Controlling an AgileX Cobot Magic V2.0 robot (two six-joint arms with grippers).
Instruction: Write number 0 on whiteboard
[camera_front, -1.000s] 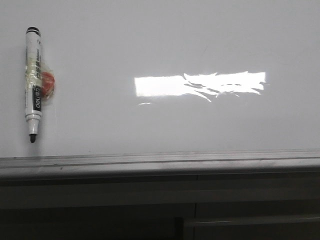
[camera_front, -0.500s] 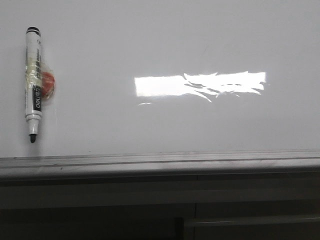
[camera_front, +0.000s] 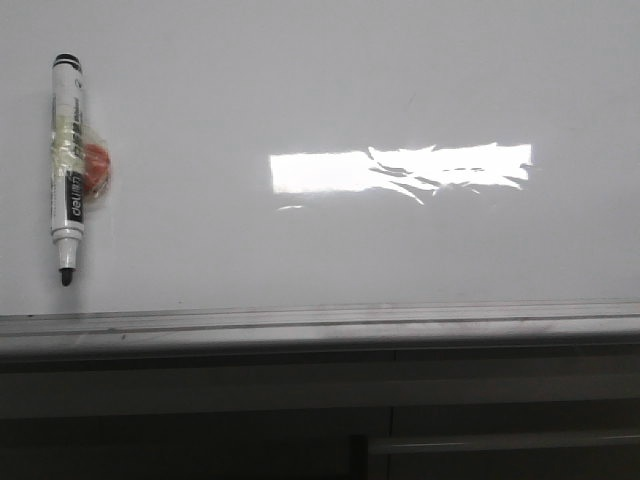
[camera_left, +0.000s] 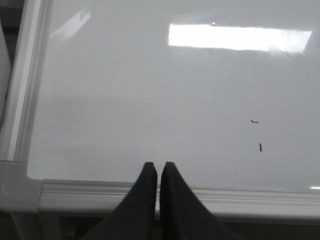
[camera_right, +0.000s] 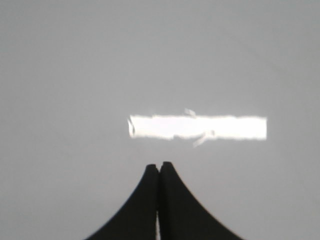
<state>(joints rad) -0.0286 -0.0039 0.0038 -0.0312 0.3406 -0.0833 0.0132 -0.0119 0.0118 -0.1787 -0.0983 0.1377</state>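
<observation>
Here is the large glossy white whiteboard (camera_front: 330, 90) lying flat and filling the front view, its grey metal edge strip (camera_front: 320, 325) running along the near side. At the board's far left lies a black-and-white marker pen (camera_front: 67, 170), uncapped, black tip pointing toward the edge strip, with clear tape wrapped round its barrel and a small orange-red lump (camera_front: 94, 166) stuck to its side. A bright rectangular glare patch (camera_front: 400, 170) sits right of the board's middle. No drawn oval shows anywhere, so the number 0 is not yet on the board; the surface carries only a couple of tiny dark specks (camera_left: 260, 146), seen from the left wrist. Neither arm appears in the front view. In the left wrist view the left gripper (camera_left: 158, 170) has its black fingers (camera_left: 146, 200) pressed together with just a hairline slit between them, holding nothing, poised over the board's edge strip near its rounded grey corner (camera_left: 15, 185). In the right wrist view the right gripper (camera_right: 159, 170) likewise has its black fingers (camera_right: 175, 210) closed tip to tip, empty, hanging over bare white board with the glare patch just beyond the tips. The marker shows in neither wrist view, so it lies apart from both pairs of fingers.
</observation>
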